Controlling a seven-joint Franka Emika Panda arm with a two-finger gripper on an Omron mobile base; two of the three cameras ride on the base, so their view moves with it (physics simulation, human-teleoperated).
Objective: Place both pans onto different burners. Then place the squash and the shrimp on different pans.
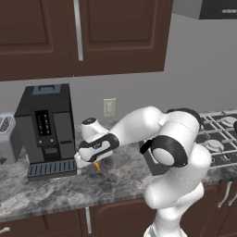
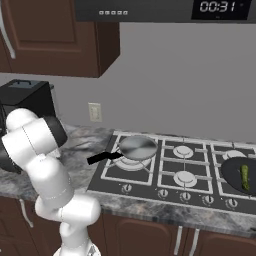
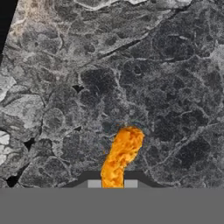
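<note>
- The gripper [image 1: 95, 163] is being seen low over the grey marble counter [image 1: 55, 190], just right of the black coffee machine [image 1: 46, 129], with its jaws drawn in narrow on the shrimp [image 3: 121, 156].
- In the hand view, the shrimp is being shown as a slim orange piece running straight out from between the fingertips, its long axis lined up with the hand's own reach; its near end is being pinched, its far end is pointing away over the marble.
- In the left base view, an orange tip [image 1: 96, 165] is being glimpsed just under the gripper, at counter level; whether it is already being lifted clear cannot be told.
- The cooktop [image 2: 115, 172] is lying well apart from the coffee machine, on the far side of the arm.
- The silver pan [image 2: 137, 148] is being seen on a rear left burner, black handle pointing back toward the coffee machine, and it looks bare.
- The black pan [image 2: 235, 172] is sitting farthest from the coffee machine, with the green squash [image 2: 245, 177] already in it.
- Judgement: the shrimp is being readied for the silver pan, the nearer one, so the carry is expected to swing away from the coffee machine.
</note>
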